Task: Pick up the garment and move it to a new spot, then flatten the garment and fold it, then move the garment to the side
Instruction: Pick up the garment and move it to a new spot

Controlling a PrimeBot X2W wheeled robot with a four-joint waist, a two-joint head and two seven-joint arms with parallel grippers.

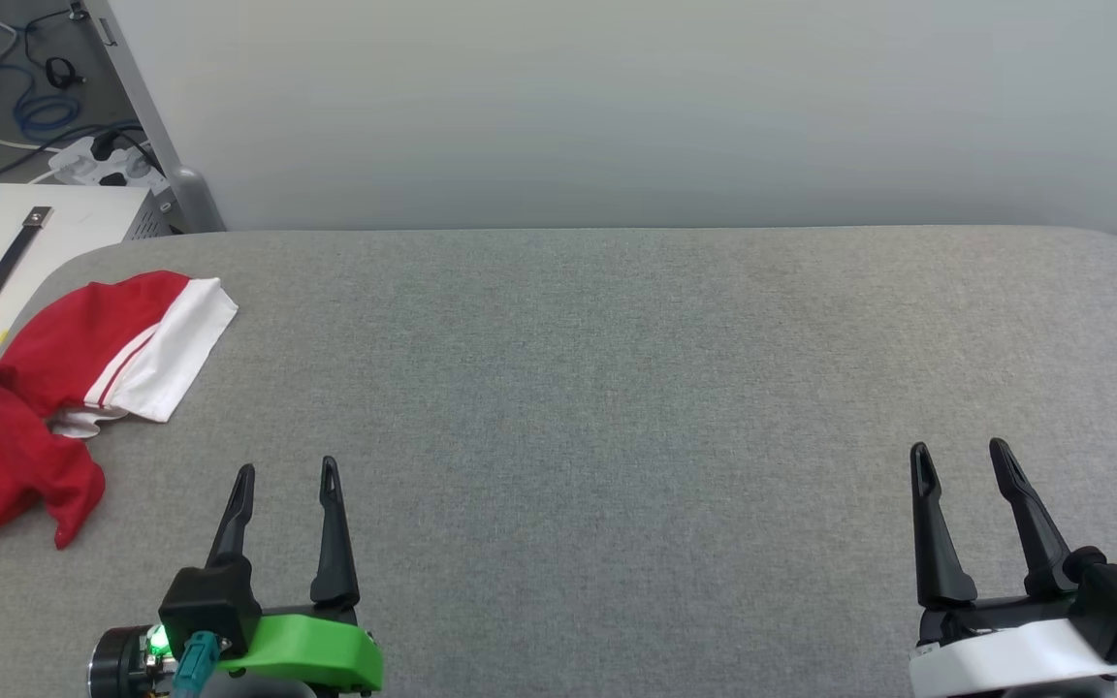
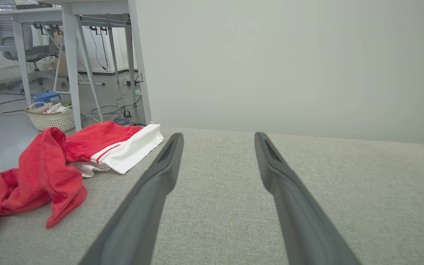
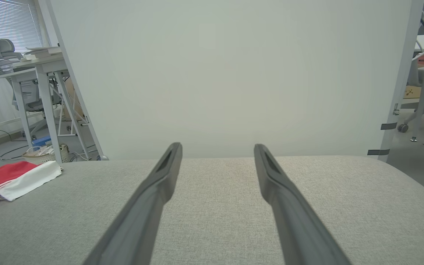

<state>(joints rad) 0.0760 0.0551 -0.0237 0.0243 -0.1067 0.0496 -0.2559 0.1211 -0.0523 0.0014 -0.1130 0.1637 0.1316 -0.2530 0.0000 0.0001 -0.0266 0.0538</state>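
Garment [image 1: 45, 359]: crumpled in a heap at the left edge of the grey surface [image 1: 617, 388], one white sleeve [image 1: 175, 349] lying flat; not yet picked up.
Left hand [image 1: 287, 467]: spread, empty, near the heap; I judge it reaches first.
Right hand [image 1: 959, 446]: spread, empty, well apart, kept free for flattening.

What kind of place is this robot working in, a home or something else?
Probably an office or lab, not a home: metal-legged desks, an office chair, and a power strip with cables on the floor beside the grey padded table holding the red garment.
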